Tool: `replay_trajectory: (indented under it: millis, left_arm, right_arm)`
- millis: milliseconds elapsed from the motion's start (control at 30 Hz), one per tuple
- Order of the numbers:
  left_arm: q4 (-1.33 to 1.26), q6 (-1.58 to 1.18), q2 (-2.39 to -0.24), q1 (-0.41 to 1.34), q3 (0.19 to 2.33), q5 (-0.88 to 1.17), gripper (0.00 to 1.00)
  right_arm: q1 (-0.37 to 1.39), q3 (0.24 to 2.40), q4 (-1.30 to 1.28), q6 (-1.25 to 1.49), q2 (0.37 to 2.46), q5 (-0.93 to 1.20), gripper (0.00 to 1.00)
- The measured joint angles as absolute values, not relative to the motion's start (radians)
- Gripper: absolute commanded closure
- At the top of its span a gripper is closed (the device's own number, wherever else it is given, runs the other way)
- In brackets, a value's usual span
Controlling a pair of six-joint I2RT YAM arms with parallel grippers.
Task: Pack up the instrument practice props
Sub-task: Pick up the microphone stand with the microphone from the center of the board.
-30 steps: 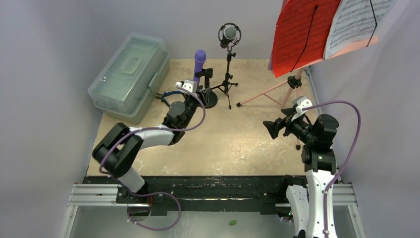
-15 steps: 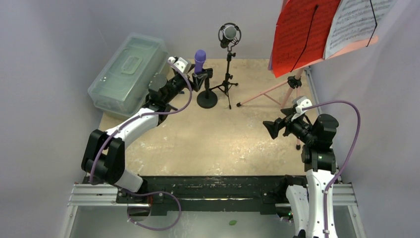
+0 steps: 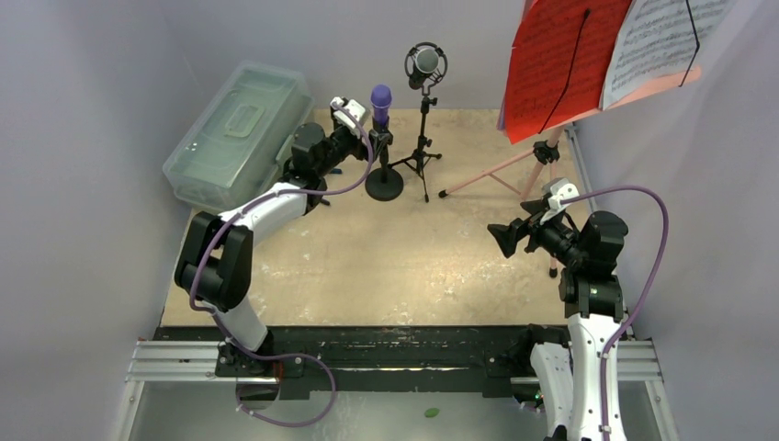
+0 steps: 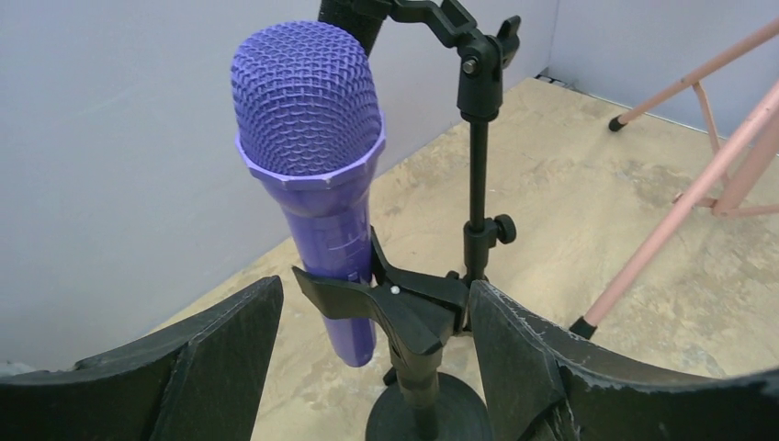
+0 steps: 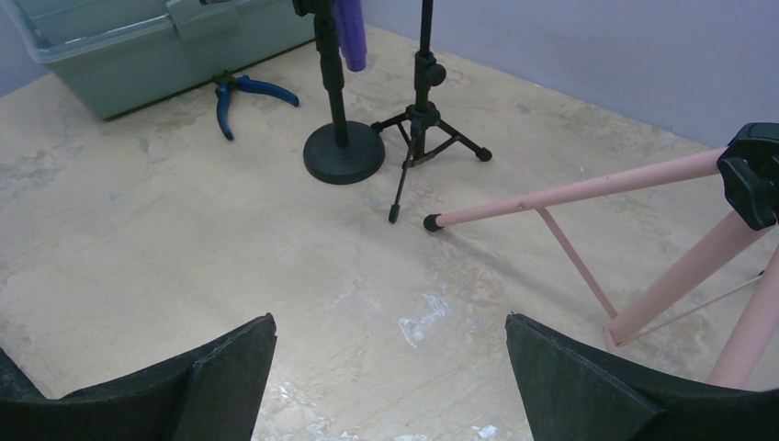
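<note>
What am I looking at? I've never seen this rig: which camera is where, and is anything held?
Two robot arms are bolted at the near edge of a table. The wide picture comes from a fixed camera above and behind them: left arm on the left, right arm on the right. The other two come from a camera on each wrist; the dark wedges at the bottom are that arm's own fingers. On the table: a clear greenish case, blue-handled pliers beside it, a purple microphone clipped to a round-based stand, a black-silver microphone on a tripod, and a pink music rack carrying red and white pages. The left fingers stand open either side of the purple microphone's clip, not closed on it. The right fingers are open, aimed at the table. Nothing is held.
</note>
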State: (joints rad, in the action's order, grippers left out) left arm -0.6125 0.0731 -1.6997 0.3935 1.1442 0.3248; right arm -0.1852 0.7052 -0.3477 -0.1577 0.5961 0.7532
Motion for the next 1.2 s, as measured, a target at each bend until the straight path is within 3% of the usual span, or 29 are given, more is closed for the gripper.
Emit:
replay_trajectory:
  millis: [667, 1200]
  left_arm:
    - [-0.908, -0.043, -1.852, 0.393, 1.187, 0.256, 0.26]
    - [-0.943, 0.023, -1.904, 0.435, 1.246, 0.191, 0.37]
  right_arm:
    - [-0.183, 0.705, -0.348, -0.158, 0.607, 0.753, 0.01]
    - [-0.175, 0.705, -0.349, -0.159, 0.621, 0.753, 0.01]
